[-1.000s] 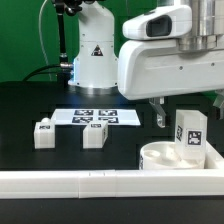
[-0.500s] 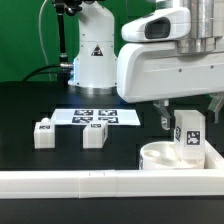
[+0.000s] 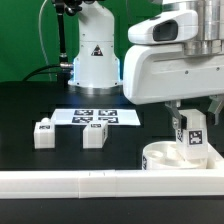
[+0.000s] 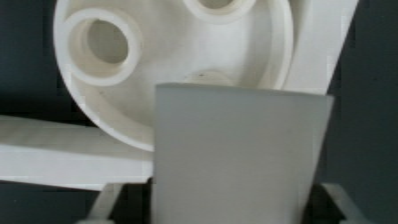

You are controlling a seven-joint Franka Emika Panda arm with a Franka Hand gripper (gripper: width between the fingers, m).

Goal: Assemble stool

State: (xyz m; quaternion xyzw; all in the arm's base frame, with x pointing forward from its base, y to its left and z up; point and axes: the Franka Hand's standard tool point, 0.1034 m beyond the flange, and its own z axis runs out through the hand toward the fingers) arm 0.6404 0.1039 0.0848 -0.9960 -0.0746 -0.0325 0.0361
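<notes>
My gripper [image 3: 190, 118] is shut on a white blocky stool leg [image 3: 193, 135] with a black-and-white tag. It holds the leg upright over the round ring-rimmed seat [image 3: 162, 158] at the exterior view's right. In the wrist view the leg [image 4: 240, 150] fills the space between my fingers [image 4: 125, 205], and the gripper [image 4: 235, 208] sits just above the seat's underside [image 4: 196, 60] with its round holes. Whether the leg touches the seat is hidden. Two more legs [image 3: 43, 134] [image 3: 93, 134] lie on the black table at the exterior view's left.
The marker board [image 3: 95, 116] lies flat behind the two loose legs. A long white rail [image 3: 80, 182] runs along the table's front edge, next to the seat. The arm's white base [image 3: 95, 60] stands at the back.
The arm and the held leg have shifted slightly toward the exterior view's right, over the seat. The loose legs have not moved, but the seat has shifted slightly to the right.
</notes>
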